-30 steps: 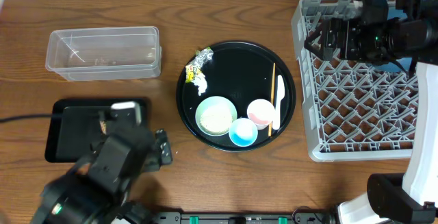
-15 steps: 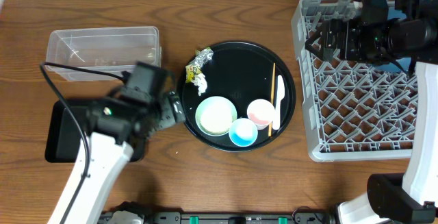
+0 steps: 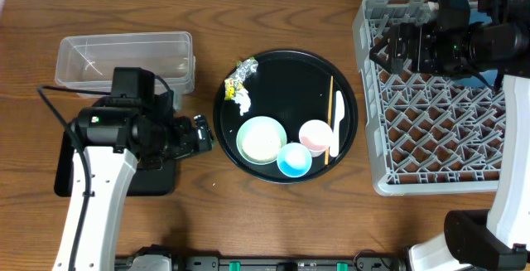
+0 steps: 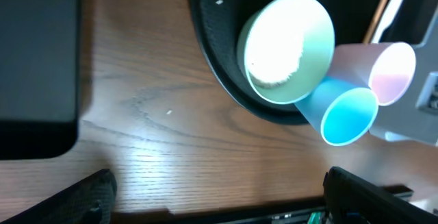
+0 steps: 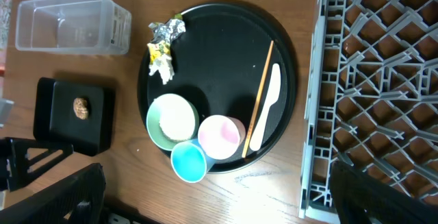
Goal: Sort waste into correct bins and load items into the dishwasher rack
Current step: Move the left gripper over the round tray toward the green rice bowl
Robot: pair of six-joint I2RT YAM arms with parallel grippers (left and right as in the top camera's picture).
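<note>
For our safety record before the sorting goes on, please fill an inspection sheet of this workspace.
Surface: wooden table.
Job's things: foil and wrapper scraps, green bowl, pink cup, blue cup, white knife and chopsticks on the round black tray; brown lump in the black rectangular tray; clear tub; rack.
Clutter: nothing seen.
Grippers: left gripper open beside the round black tray; right gripper open over the rack.
Cables: black cable by the left arm.
Surroundings: nothing seen.
</note>
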